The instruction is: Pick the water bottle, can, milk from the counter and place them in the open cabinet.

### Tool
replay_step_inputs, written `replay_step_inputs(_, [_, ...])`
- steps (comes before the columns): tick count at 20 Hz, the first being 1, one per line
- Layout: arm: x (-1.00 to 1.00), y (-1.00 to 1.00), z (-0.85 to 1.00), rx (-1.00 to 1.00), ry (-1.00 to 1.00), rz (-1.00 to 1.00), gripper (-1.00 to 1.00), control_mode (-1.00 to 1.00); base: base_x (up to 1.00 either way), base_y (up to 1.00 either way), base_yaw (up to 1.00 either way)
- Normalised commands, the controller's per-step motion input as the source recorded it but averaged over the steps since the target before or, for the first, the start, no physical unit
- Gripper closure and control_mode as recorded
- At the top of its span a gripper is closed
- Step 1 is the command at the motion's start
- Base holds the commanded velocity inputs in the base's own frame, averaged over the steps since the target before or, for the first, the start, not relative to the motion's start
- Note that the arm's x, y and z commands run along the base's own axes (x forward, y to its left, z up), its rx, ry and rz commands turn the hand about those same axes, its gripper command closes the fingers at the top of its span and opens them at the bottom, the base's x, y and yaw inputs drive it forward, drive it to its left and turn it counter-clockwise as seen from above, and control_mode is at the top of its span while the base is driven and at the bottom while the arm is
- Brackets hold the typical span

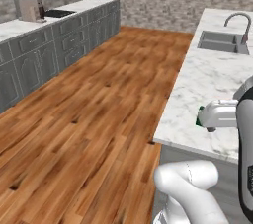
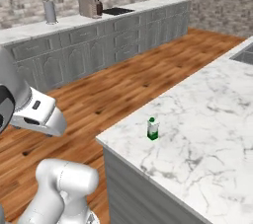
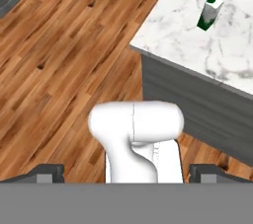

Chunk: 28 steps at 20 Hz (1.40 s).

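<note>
The small white and green milk container with a green top (image 2: 152,129) stands upright on the white grey-veined marble counter (image 2: 207,119), near its corner edge, well apart from the two-finger gripper (image 3: 126,171), whose jaws are spread wide and empty. Open wooden plank floor (image 1: 89,114) lies beside the counter.

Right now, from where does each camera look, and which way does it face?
Left base view: behind the arm on its left, facing the floor and counter with sink.
Right base view: behind on the right, facing the milk on the counter; arm at lower left.
Hand view: on the hand, looking down at the milk; open claw.
Shared: counter, milk.
</note>
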Motion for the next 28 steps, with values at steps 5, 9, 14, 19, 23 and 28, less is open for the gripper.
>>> replay_step_inputs(5, [0.00, 0.00, 0.00, 0.00, 0.00, 0.00, -1.00, 1.00, 0.00, 0.00, 0.00])
replay_step_inputs(9, [0.00, 0.00, 0.00, 0.00, 0.00, 0.00, -1.00, 1.00, 0.00, 0.00, 0.00])
replay_step_inputs(14, [0.00, 0.00, 0.00, 0.00, 0.00, 0.00, -1.00, 1.00, 0.00, 0.00, 0.00])
replay_step_inputs(19, [0.00, 0.00, 0.00, 0.00, 0.00, 0.00, -1.00, 1.00, 0.00, 0.00, -0.28])
replay_step_inputs(23, [0.00, 0.00, 0.00, 0.00, 0.00, 0.00, -1.00, 1.00, 0.31, -0.14, -0.49])
replay_step_inputs(28, [0.00, 0.00, 0.00, 0.00, 0.00, 0.00, -1.00, 1.00, 0.18, -0.06, -0.60])
